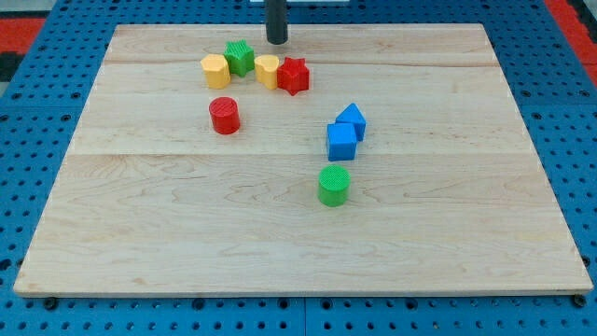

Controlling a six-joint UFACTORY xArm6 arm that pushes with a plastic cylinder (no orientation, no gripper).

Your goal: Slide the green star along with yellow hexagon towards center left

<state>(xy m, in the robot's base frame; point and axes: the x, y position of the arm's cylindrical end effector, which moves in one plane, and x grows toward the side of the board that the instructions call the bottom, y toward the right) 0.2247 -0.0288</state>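
Observation:
The green star sits near the view's top, left of the middle, on the wooden board. The yellow hexagon touches its lower left side. A second yellow block lies just right of the star, touching a red star. My tip stands at the board's top edge, up and to the right of the green star, a short gap away from it and just above the second yellow block.
A red cylinder stands below the yellow hexagon. Two blue blocks touch each other right of centre. A green cylinder stands below them. Blue pegboard surrounds the board.

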